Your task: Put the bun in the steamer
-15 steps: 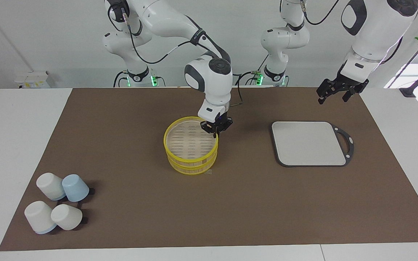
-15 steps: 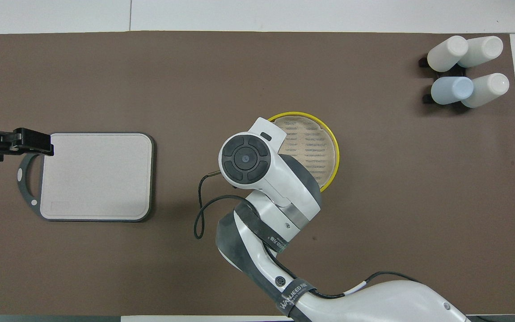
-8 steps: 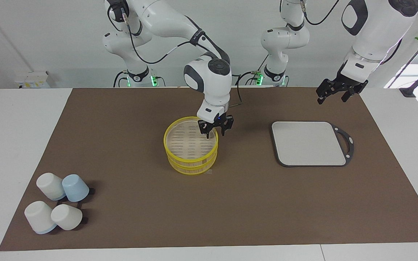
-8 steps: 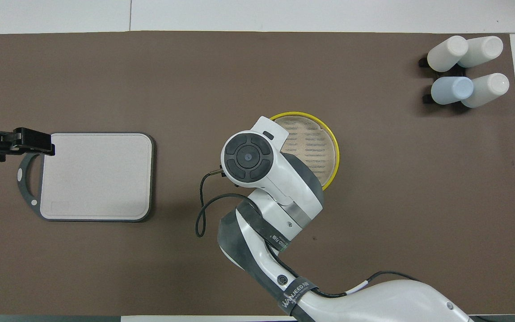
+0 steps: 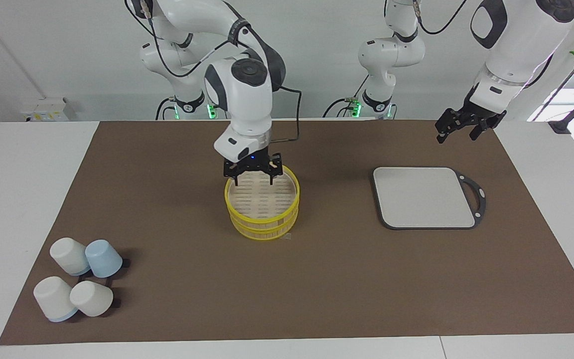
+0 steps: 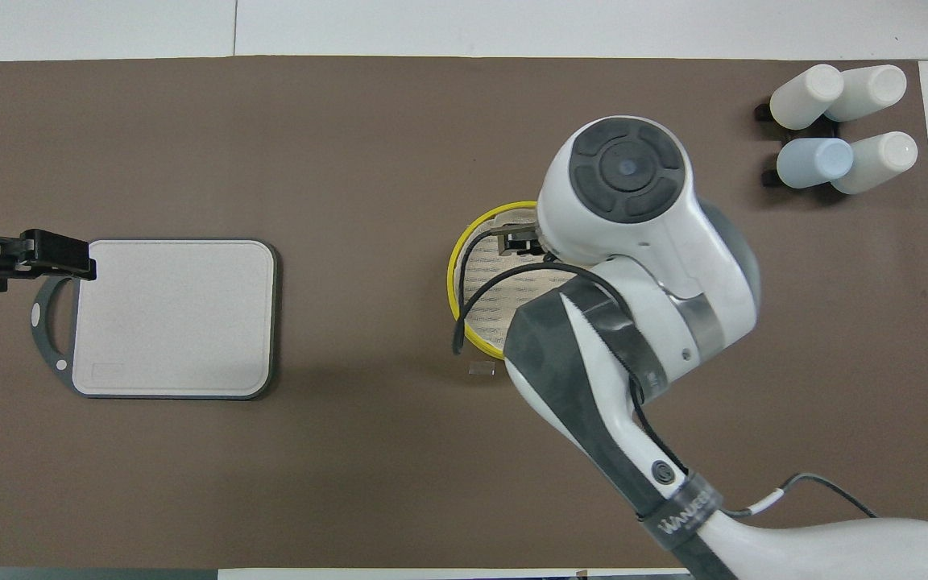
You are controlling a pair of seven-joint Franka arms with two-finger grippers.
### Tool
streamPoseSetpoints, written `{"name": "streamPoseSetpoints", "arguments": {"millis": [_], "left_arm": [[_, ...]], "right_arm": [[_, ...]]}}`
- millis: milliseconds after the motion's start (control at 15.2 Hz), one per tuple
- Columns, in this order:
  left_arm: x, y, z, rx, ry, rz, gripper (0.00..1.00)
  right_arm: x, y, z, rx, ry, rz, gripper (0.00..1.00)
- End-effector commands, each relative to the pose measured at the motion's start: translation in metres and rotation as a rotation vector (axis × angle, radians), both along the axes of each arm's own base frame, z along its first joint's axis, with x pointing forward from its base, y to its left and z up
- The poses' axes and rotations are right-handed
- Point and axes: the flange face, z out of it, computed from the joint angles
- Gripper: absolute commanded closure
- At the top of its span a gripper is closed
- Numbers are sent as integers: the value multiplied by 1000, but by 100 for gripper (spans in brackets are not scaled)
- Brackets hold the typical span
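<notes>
Over the last second the right gripper point(image 5: 252, 178) has swung from the edge of the round bamboo steamer with bright yellow rims point(image 5: 262, 227) that lies near the middle of the table to the part of that rim nearest the robots, and its fingers have gone from pinched together to spread wide, with nothing between them. It now hangs well above the slatted tan base. The bun, the small cream-white dough lump the task names, cannot be made out in either view: the visible slats look bare in the facing view, and in the overhead view the right arm covers much of the basket. The opening of the fingers over the basket reads as a release, so the bun is probably inside the steamer under the gripper, but that is a judgement and not something seen. The left gripper point(image 5: 460, 126) waits with its fingers apart, in the air over the brown mat point(image 5: 177, 279) near the grey square board with a dark looped handle point(image 5: 424, 197), on which nothing lies. Four upturned white and pale blue cups point(image 5: 80, 284) stand clustered at the right arm's end of the table, well apart from the steamer.
</notes>
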Motion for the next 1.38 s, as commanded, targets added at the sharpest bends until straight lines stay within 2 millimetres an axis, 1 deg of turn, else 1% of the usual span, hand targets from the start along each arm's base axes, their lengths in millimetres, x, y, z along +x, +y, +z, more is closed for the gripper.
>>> {"name": "streamPoseSetpoints", "arguments": {"millis": [0, 132, 263, 329, 461, 593, 659, 856, 922, 1317], "left_arm": [[-8, 4, 4, -17, -12, -8, 0], [-8, 1, 4, -17, -11, -14, 0], [-8, -2, 5, -16, -15, -17, 0], [-7, -2, 5, -16, -15, -18, 0], [-8, -2, 6, -16, -17, -18, 0], [-8, -2, 6, -16, -17, -19, 0], [-8, -2, 6, -16, -17, -21, 0], [-8, -2, 6, -16, -17, -19, 0], [-8, -2, 6, -16, -17, -19, 0], [-7, -2, 6, -16, -20, -16, 0]], "right_arm": [[1, -69, 28, 5, 58, 33, 0], [4, -136, 47, 45, 104, 22, 0], [0, -176, 63, 94, 123, -48, 0], [-6, -187, 69, 93, 139, -63, 0], [-17, -190, 81, 85, 155, -51, 0], [-25, -194, 86, 80, 178, -37, 0], [-25, -200, 87, 81, 179, -32, 0], [-30, -204, 91, 80, 190, -23, 0], [-32, -208, 93, 80, 187, -29, 0], [-22, -223, 93, 61, 146, -19, 0]]}}
